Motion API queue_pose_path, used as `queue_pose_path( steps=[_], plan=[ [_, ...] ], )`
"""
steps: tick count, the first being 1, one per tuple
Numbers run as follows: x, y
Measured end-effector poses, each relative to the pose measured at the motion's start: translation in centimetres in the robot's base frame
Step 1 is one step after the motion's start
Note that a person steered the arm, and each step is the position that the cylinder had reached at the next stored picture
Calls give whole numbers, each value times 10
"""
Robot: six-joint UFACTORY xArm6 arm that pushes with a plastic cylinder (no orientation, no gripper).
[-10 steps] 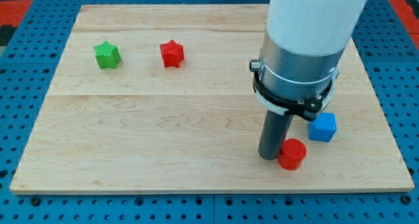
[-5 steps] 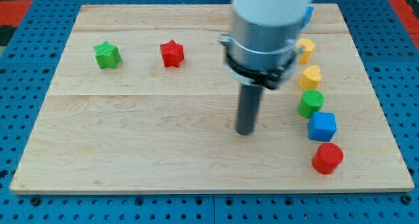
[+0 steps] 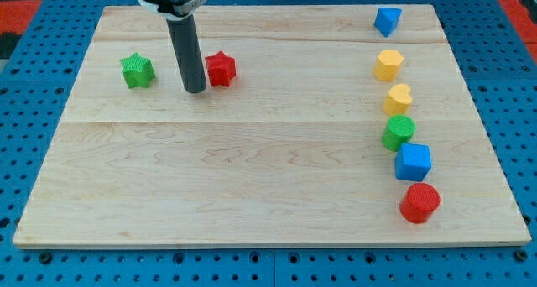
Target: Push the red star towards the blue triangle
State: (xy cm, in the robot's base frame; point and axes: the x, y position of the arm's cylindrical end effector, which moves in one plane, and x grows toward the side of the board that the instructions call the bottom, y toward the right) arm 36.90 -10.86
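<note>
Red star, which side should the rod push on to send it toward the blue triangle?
Push the red star on its left face, moving toward the view's right and slightly up, since the blue triangle sits at the top right. My tip is already just left of the star.

Bright, even overhead light, soft short shadows under blocks — no glare, sharp focus, no visible edge distortion

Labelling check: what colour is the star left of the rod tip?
Green: the green star shows clearly in the camera view, left of my tip.
</note>
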Motion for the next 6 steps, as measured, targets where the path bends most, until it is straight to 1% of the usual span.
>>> queue_pose_path(
  steps=[2, 3, 5, 6],
  plan=[
    [-48, 42],
    [-58, 71],
    [-55, 113],
    [-43, 121]
  ],
)
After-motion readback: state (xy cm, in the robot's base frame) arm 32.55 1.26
